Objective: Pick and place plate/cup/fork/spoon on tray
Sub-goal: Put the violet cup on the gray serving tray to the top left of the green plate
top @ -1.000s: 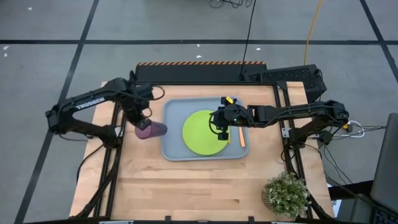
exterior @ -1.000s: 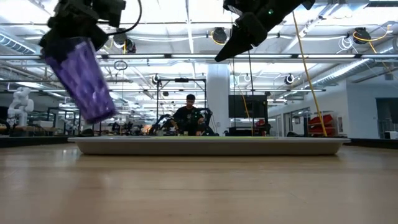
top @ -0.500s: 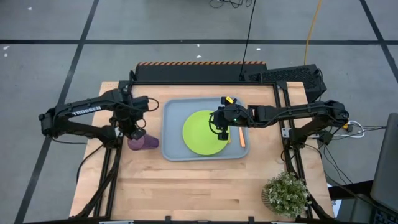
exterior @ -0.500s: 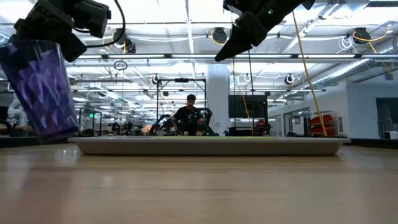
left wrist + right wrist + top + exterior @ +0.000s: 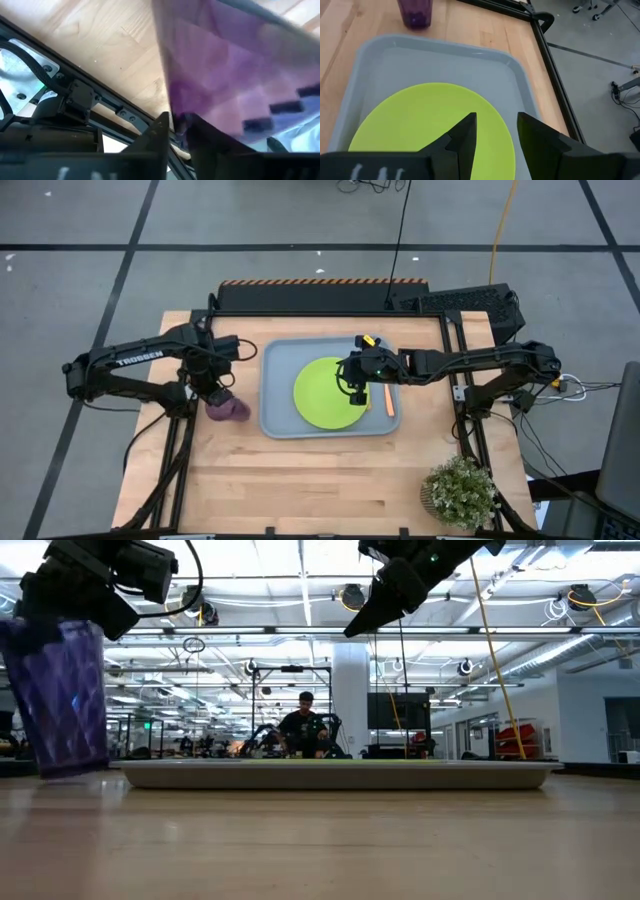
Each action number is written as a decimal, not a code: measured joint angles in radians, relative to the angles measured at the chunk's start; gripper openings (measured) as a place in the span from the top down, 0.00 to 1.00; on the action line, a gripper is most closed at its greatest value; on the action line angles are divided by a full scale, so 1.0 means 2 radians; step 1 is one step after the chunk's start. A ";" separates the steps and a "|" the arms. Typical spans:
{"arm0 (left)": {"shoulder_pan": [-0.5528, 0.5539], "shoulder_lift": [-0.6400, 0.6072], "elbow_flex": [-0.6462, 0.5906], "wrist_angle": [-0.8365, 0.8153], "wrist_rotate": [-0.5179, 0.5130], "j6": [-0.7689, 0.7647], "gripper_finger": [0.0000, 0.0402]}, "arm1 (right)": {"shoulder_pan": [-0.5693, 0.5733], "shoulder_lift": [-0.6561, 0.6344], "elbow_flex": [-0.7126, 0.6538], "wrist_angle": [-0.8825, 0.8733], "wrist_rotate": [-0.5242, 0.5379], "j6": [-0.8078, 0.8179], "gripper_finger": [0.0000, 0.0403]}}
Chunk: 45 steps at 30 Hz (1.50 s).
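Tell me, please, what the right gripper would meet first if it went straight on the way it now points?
Most likely the plate: the right gripper hangs open above it, angled down at its green surface inside the tray. The cup stands farther along that line, on the table.

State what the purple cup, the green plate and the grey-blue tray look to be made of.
Translucent dark purple faceted cup: probably plastic, since light passes through. Round lime-green plate: likely matte plastic, evenly coloured. Rectangular light grey-blue tray: seemingly moulded plastic, with rounded corners and a smooth raised rim.
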 joint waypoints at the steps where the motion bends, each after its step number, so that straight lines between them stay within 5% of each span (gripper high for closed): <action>1: 0.000 0.000 0.000 0.000 0.000 0.001 0.80 | 0.000 0.000 0.000 0.000 0.000 0.000 0.67; 11: 0.002 0.000 0.000 0.000 -0.002 0.000 0.64 | 0.000 0.000 0.000 0.000 0.000 0.000 0.67; 18: 0.002 0.000 0.000 0.000 -0.011 0.044 0.63 | 0.000 0.000 0.000 0.000 0.000 0.000 0.67; 26: 0.002 0.000 0.000 0.000 -0.106 0.098 0.63 | 0.000 0.000 0.000 0.001 0.000 0.000 0.67; 41: 0.002 0.000 0.001 0.000 -0.121 0.090 0.63 | 0.000 0.000 0.000 0.001 0.000 0.000 0.67; 45: 0.002 0.000 0.001 0.002 -0.132 0.082 0.72 | 0.000 0.000 0.000 0.001 0.000 -0.002 0.67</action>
